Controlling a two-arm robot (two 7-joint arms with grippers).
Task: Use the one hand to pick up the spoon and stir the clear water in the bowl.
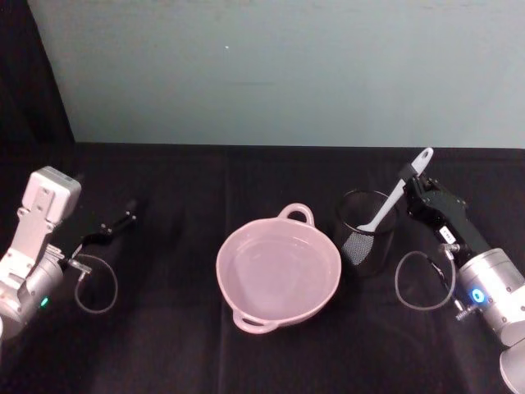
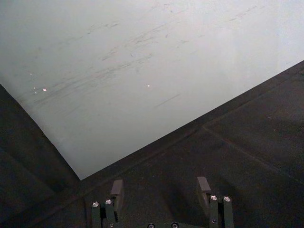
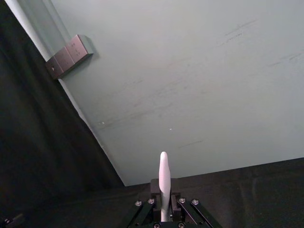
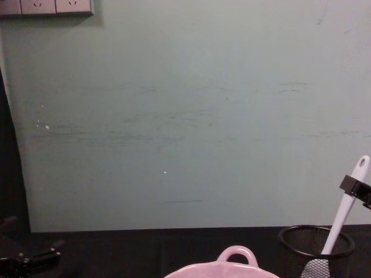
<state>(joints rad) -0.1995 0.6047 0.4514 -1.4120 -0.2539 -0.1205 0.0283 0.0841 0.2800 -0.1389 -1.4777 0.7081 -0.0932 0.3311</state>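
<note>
The right gripper [image 1: 417, 187] sits at the right of the table, its fingers closed on the upper handle of the spoon [image 1: 389, 208]. The spoon leans with its handle tip up toward the far right and its blade down inside the black mesh cup [image 1: 366, 228], so the gripper holds it just below the holed tip. In the right wrist view the white handle rises between the pinching fingers [image 3: 154, 186]. The pink bowl [image 1: 279, 272] stands just left of the cup, at the table's middle, clear water in it. The left gripper [image 2: 161, 186] rests at the far left with its fingers spread apart, holding nothing.
</note>
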